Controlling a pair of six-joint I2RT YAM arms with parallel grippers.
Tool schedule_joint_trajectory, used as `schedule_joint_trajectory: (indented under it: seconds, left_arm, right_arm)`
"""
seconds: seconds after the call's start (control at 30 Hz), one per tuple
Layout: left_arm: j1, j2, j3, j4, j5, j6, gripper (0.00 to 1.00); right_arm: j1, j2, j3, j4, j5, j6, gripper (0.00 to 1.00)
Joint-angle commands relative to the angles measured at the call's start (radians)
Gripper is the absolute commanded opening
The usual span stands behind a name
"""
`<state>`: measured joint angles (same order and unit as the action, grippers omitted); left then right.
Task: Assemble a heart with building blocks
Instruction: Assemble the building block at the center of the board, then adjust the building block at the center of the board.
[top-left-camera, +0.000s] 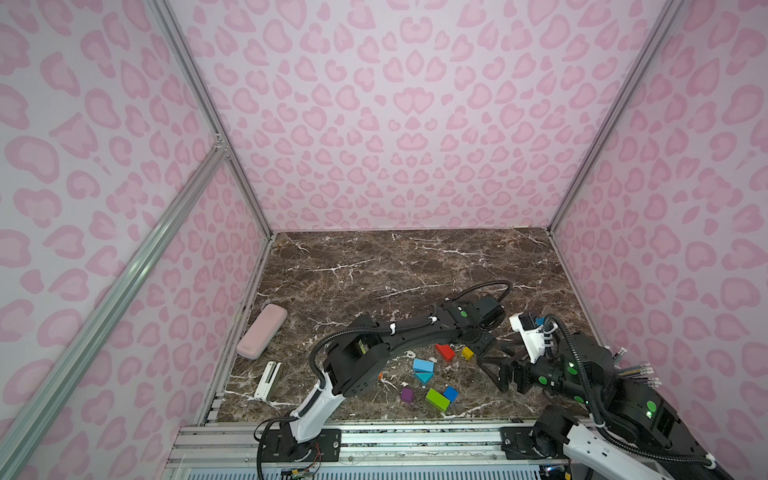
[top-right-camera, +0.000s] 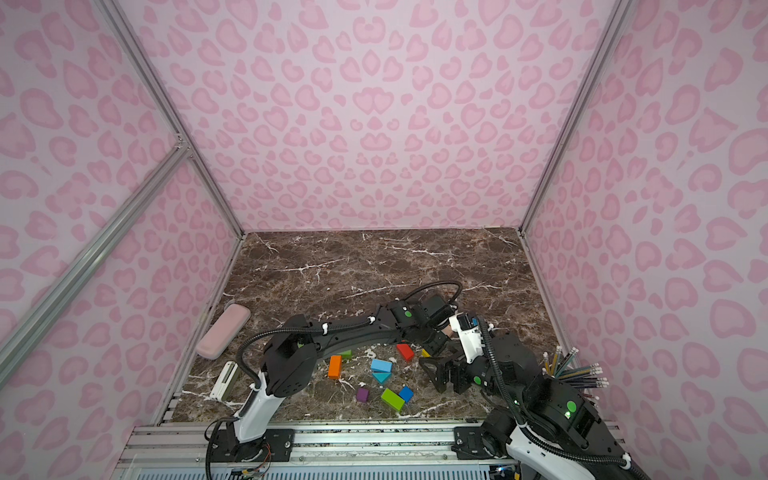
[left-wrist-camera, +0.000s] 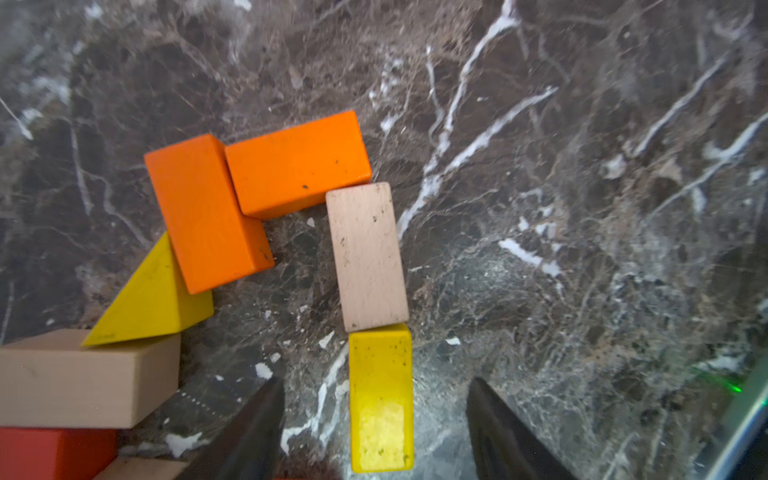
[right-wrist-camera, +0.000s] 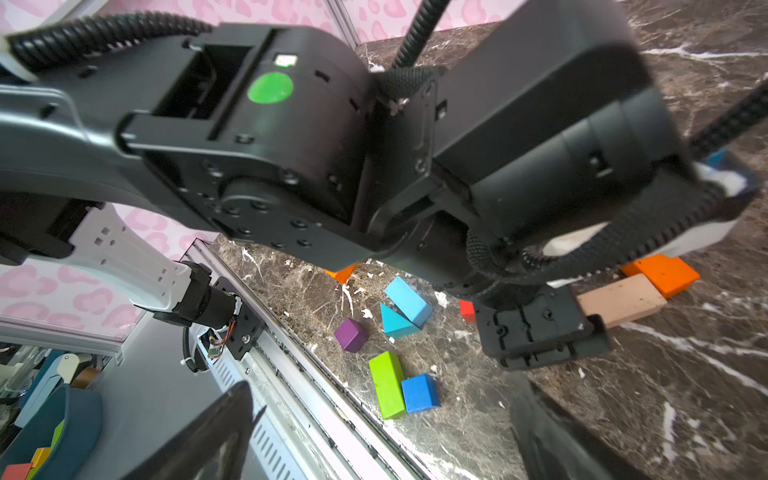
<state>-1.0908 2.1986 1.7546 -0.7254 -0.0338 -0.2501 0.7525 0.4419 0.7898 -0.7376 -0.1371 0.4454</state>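
Painted wooden blocks (top-left-camera: 423, 365) lie on a dark, white-veined marble tabletop (top-left-camera: 374, 266). Right of centre, two orange bricks (left-wrist-camera: 297, 162) meet in a corner. A plain tan brick (left-wrist-camera: 365, 253) and a yellow brick (left-wrist-camera: 381, 399) run end to end from it, and a yellow triangular prism (left-wrist-camera: 145, 299) touches the other side. The left gripper (left-wrist-camera: 374, 382) hovers with fingers spread around the yellow brick, clear of both sides. The right gripper (right-wrist-camera: 382, 380) gapes wide, empty. A green brick (top-left-camera: 437, 400) and other loose blocks sit near the front edge; bare marble stretches to the far wall.
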Motion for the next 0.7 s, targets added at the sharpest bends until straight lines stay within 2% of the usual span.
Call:
schedule_joint_trajectory:
  seconds: [0.0, 0.2, 0.43, 0.67]
  left_arm:
    - [0.011, -0.046, 0.005, 0.023, 0.019, 0.014, 0.77]
    - [0.076, -0.154, -0.068, 0.041, 0.034, 0.001, 0.78]
    - [0.203, -0.322, -0.291, 0.114, 0.062, -0.03, 0.78]
    - [0.337, -0.448, -0.463, 0.179, 0.105, -0.031, 0.78]
  right_arm:
    - [0.0, 0.014, 0.001, 0.138, -0.017, -0.006, 0.98]
    - [0.0, 0.125, 0.017, 0.26, -0.027, -0.029, 0.98]
    - [-0.007, 0.296, 0.048, 0.375, -0.022, -0.07, 0.98]
    - [-0.119, 0.414, 0.041, 0.456, -0.09, -0.092, 0.97]
